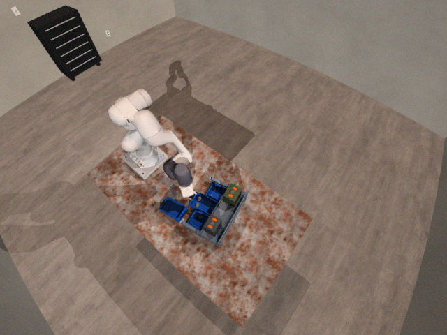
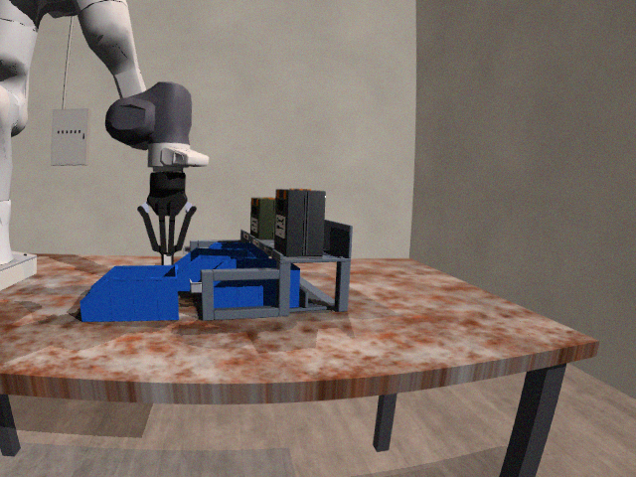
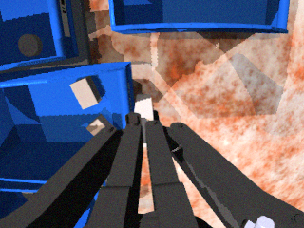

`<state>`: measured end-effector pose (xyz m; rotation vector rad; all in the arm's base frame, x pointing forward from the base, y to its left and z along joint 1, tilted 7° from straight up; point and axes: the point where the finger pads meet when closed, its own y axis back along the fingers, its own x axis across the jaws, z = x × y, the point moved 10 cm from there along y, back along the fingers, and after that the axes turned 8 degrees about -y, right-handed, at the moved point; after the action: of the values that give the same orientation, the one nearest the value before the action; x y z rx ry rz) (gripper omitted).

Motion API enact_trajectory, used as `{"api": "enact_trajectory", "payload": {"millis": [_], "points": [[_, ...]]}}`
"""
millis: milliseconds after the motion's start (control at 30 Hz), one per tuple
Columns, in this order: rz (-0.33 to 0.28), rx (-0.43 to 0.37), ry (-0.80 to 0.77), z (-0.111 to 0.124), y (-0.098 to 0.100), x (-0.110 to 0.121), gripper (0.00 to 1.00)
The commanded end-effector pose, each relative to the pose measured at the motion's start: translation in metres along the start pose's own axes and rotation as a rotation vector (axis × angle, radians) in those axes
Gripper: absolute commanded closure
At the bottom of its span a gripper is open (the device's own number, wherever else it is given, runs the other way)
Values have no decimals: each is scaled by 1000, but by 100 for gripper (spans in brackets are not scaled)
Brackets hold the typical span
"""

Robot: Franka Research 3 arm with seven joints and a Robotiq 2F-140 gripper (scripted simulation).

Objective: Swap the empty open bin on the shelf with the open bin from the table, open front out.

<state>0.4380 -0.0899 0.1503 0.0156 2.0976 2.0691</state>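
1. at the far left of the top view, a black drawer cabinet (image 1: 68, 45) stands by the wall, well apart from the desk (image 1: 267, 223) (image 2: 410, 308) (image 3: 228, 133).
2. the empty blue open bin (image 1: 172, 209) (image 2: 128, 295) (image 3: 199, 14) stands upright on the desk, in front of the grey shelf (image 1: 191, 230) (image 2: 207, 295) (image 3: 78, 33).
3. the pincer (image 2: 167, 256) (image 3: 144, 104) is clenched on nothing, pointing down just in front of the parts bin.
4. the near side bin (image 1: 198, 219) (image 2: 238, 296) (image 3: 28, 28) sits in the shelf with a round dark piece inside.
5. the parts bin (image 1: 202, 203) (image 2: 187, 271) (image 3: 47, 102) is at the middle place, between its neighbours, its front jutting out past theirs. two pale blocks (image 3: 85, 92) (image 3: 97, 124) show inside.
6. a dark grey case (image 1: 213, 224) (image 2: 290, 223) and an olive green case (image 1: 232, 193) (image 2: 261, 218) stand on the upper board, crowding the space over the bins' rear ends.
7. the far side bin (image 1: 216, 190) (image 3: 14, 204) is cut off in the wrist view.
8. the wrist mostly hides the pincer from above; the parts bin's base is masked by the near bins and shelf frame, so i can't tell whether it's seated.
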Motion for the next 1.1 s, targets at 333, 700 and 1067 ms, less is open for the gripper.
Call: {"api": "enact_trajectory", "payload": {"millis": [333, 700, 1067], "points": [[2, -2, 5, 2, 0, -1, 100], [2, -2, 5, 2, 0, -5, 100], [2, -2, 5, 4, 0, -16, 100]]}}
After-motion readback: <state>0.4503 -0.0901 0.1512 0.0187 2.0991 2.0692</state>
